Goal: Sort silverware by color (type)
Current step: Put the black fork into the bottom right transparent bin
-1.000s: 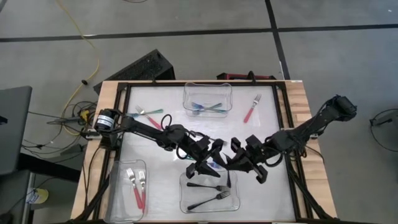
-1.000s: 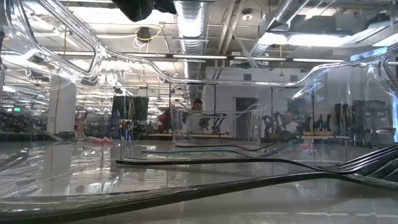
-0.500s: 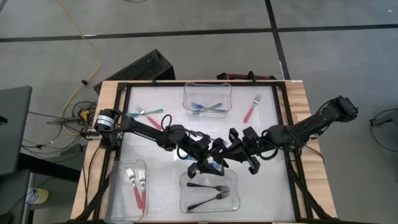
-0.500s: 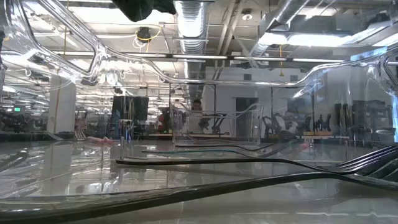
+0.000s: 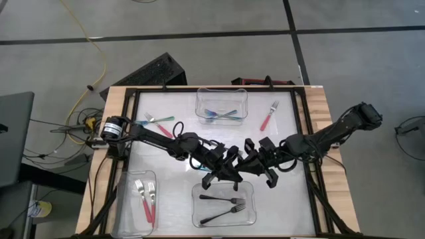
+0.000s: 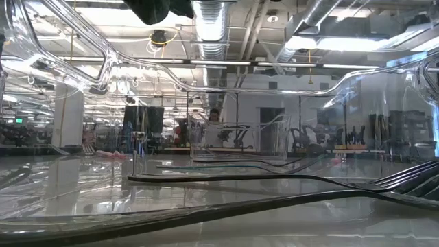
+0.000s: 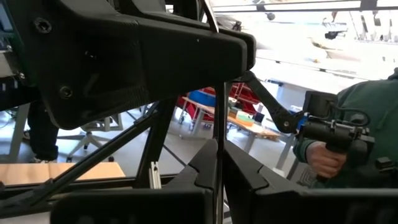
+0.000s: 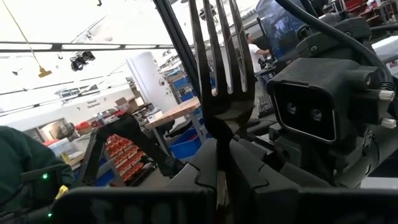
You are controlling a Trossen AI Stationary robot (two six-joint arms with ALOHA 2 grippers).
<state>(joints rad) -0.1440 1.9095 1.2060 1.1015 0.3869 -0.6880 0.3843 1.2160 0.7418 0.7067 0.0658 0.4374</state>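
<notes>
Over on the table's left side, a clear bin near the front corner holds two red-handled forks. Behind it, toward the back left, a teal fork and a pink-handled fork lie loose on the white table top.

At the back middle stands another clear bin with blue-teal forks inside.

At the middle of the table the two arms meet, just above the front bin. The left gripper has its fingers pressed together on a thin dark fork handle that stands up between them. The right gripper is just beside it, and its fingers are clamped on a black fork with the tines pointing away from the wrist. Both seem to hold the same fork, but the top view is too dark there to be sure.

Below them, the front bin has two black forks lying in it. The low camera sits by these forks and looks through the clear bin wall.

At the back right, a pink-handled fork lies alone on the table top, well apart from the bins.
</notes>
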